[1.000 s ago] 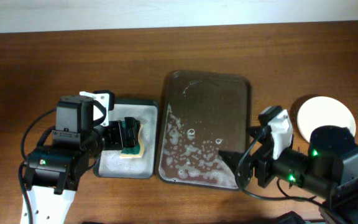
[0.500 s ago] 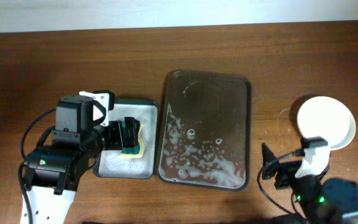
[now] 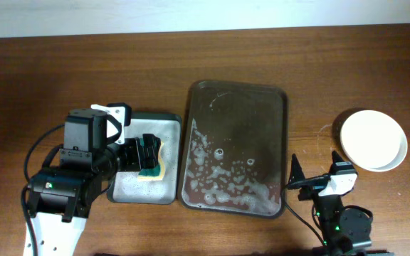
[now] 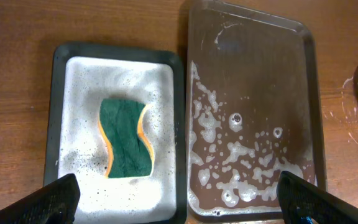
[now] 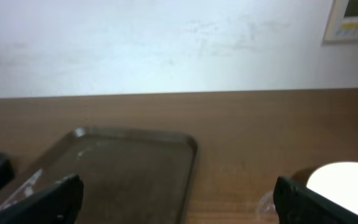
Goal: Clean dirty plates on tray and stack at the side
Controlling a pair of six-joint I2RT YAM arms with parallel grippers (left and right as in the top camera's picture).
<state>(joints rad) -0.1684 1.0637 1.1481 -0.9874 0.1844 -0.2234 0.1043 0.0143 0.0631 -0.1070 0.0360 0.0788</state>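
The dark brown tray [image 3: 235, 107] lies mid-table, wet and soapy toward its near end, with no plate on it. It also shows in the left wrist view [image 4: 253, 74] and the right wrist view [image 5: 123, 168]. A stack of round plates [image 3: 374, 139], white on top, stands on the table right of the tray; other colours cannot be told. Its edge shows in the right wrist view [image 5: 347, 177]. My left gripper [image 3: 146, 153] [image 4: 176, 202] is open and empty above the sponge. My right gripper [image 3: 313, 178] [image 5: 179, 202] is open and empty, well above the table between tray and plates.
A small grey-white tray [image 3: 130, 188] [image 4: 61, 124] with foam holds a green-yellow sponge [image 3: 151, 160] [image 4: 125, 137], left of the brown tray. A pale wall runs along the far table edge [image 5: 179, 50]. Water marks lie on the wood near the plates.
My right arm has moved down and right from the tray's right edge to between tray and plates, uncovering the whole plate stack. The left arm has not moved.
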